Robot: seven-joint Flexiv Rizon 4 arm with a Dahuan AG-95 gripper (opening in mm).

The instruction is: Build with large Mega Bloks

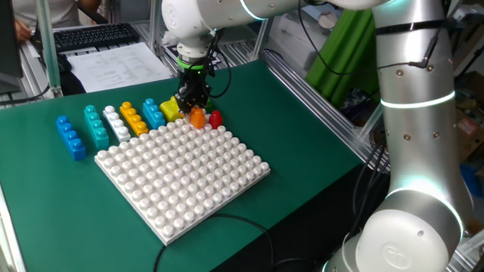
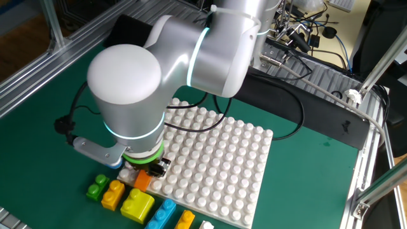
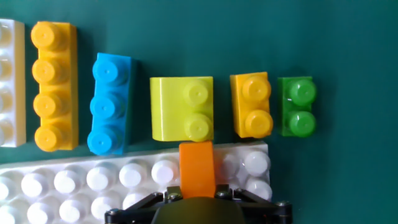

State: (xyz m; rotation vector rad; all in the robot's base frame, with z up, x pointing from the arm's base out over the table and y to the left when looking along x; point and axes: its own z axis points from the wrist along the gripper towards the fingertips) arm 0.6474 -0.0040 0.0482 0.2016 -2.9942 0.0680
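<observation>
The gripper points straight down and pinches the orange block. The block sits right under it, on the near edge of the white baseplate, its long side pointing toward the yellow block.

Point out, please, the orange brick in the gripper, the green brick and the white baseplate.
Orange brick (image 3: pixel 197 168), hand view, on its smooth flat face.
Green brick (image 3: pixel 297 107), hand view, between its two studs.
Baseplate (image 1: pixel 189 170), one fixed view, on a stud near its middle.
</observation>
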